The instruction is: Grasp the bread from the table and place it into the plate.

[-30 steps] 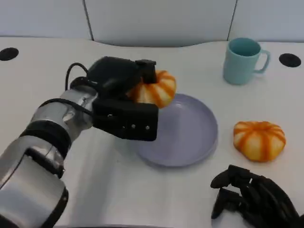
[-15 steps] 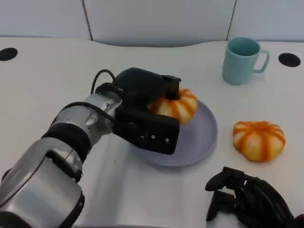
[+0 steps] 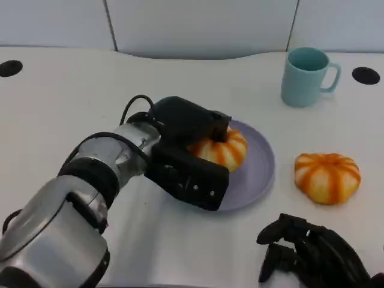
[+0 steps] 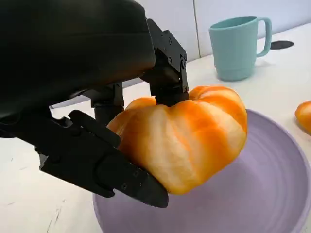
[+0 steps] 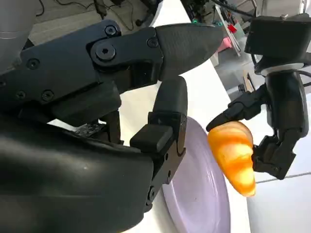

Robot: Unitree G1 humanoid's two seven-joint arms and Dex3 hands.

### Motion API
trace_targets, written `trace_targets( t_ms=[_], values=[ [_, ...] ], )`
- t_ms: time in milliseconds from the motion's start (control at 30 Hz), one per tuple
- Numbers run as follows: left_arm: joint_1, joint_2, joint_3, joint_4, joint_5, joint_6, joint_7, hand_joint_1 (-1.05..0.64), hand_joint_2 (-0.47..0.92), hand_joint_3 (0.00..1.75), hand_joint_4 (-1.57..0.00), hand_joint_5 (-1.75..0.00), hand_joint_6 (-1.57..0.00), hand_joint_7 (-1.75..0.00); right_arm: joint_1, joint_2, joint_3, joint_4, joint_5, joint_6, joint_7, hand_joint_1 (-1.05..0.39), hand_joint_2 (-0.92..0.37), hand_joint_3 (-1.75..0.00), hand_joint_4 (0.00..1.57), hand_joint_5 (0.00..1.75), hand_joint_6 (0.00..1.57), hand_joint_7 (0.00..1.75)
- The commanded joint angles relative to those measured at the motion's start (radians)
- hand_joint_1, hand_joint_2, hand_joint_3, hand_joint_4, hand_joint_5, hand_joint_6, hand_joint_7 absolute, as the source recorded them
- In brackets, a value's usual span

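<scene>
nearest to me, my right hand (image 3: 315,259) rests low on the white table (image 3: 60,96) at my right, holding nothing, its black fingers (image 5: 165,121) bent but apart from one another. my left forearm, silver with black bands, reaches in from my left, and my left hand (image 3: 189,159) grips the round orange-and-white striped bread roll (image 3: 221,147) between fingers above and fingers below. in the left wrist view the roll (image 4: 187,136) sits clamped in that hand (image 4: 97,121) over the bowl of the round lilac plate (image 4: 262,194); whether its underside touches the plate surface cannot be determined from these views. in the right wrist view the roll (image 5: 234,156) appears held over the inner part of the plate (image 5: 194,194) by my left hand (image 5: 277,121). in the head view the plate (image 3: 261,162) lies near the table centre. a second orange-and-white striped roll (image 3: 327,176) lies on the table to the right of the plate, apart from its rim. farther back on the right stands a pale teal mug (image 3: 307,75), upright, handle turned to the right.
</scene>
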Motion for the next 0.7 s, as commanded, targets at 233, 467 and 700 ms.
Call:
trace_targets(
  t_ms=[233, 467, 700],
  values=[
    [-0.011, 0.001, 0.027, 0.014, -0.037, 0.01, -0.113, -0.51, 0.92, 0.01, -0.37, -1.06, -0.46, -0.74, 0.04, -0.007, 0.003, 0.009, -0.008, 0.05, -0.012, -0.56, -0.92, -0.25, 0.62, 1.5, 0.7, 1.0],
    [-0.021, 0.004, 0.018, 0.008, -0.027, 0.008, -0.129, -0.7, 0.92, 0.14, -0.22, -0.75, -0.46, -0.28, 0.04, -0.007, 0.005, 0.008, -0.016, 0.043, -0.02, -0.55, -0.92, -0.25, 0.61, 1.5, 0.69, 1.01],
    [-0.028, 0.005, 0.028, 0.008, -0.039, 0.007, -0.164, -0.76, 0.92, 0.23, -0.11, -0.68, -0.42, -0.21, 0.044, -0.012, 0.01, -0.006, -0.023, 0.049, -0.031, -0.56, -0.92, -0.26, 0.61, 1.52, 0.69, 1.01]
  ],
)
